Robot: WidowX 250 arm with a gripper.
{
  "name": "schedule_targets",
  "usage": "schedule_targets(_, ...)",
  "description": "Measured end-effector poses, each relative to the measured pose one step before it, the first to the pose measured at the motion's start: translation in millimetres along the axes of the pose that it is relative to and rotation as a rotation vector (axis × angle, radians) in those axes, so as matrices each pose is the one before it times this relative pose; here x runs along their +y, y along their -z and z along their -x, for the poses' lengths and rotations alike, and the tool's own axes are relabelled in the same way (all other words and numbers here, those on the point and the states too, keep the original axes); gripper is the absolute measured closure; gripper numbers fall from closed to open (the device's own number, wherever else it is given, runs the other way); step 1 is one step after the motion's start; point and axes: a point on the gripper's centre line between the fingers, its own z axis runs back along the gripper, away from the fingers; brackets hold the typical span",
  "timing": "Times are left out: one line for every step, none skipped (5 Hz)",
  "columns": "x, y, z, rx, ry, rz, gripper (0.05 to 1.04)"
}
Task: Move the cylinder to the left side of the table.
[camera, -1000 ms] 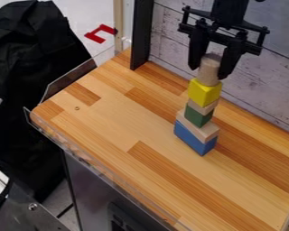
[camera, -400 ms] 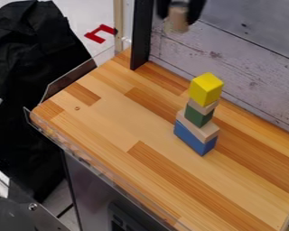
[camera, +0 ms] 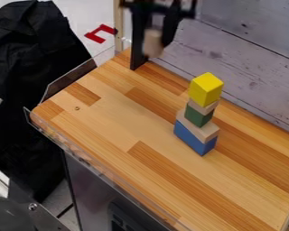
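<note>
The end effector (camera: 154, 44) holds the wooden cylinder (camera: 151, 41) above the bench's (camera: 110, 113) far edge, and it looks light, rigid and rather smooth, best pinched squarely across its middle.

I count 5 blocks in 1 stack: 1 yellow block (camera: 206, 90), 1 green block (camera: 198, 116), 1 blue block (camera: 194, 138), 2 plain wood blocks (camera: 197, 129). Also 1 cylinder (camera: 152, 43), 1 gripper (camera: 153, 41). Furniture over here, 1 table (camera: 126, 124). Around it I get 1 black post (camera: 137, 62), 1 red bracket-shaped piece (camera: 94, 38), 1 heap of black fabric (camera: 32, 54), 1 round screw head (camera: 33, 206) down by the corner
</note>
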Motion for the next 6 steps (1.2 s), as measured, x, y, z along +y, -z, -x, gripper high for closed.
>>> schedule_targets(11.03,20.23,-1.18,-0.0036,-0.0193,-0.0353,0.538)
schedule_targets(0.58,14.73,-1.21,-0.0217,-0.0618,0.0014,0.538)
schedule_targets(8.11,21.75,7.86,-0.0218,-0.1531,0.1145,0.538)
schedule_targets(20.46,8.92,3.24,-0.0216,-0.1329,0.0516,0.538)
schedule_targets(11.05,3.91,-5.71,-0.0146,-0.0568,0.0373,0.538)
schedule_targets(7.82,2.44,-5.0,0.0028,-0.0214,-0.0034,0.538)
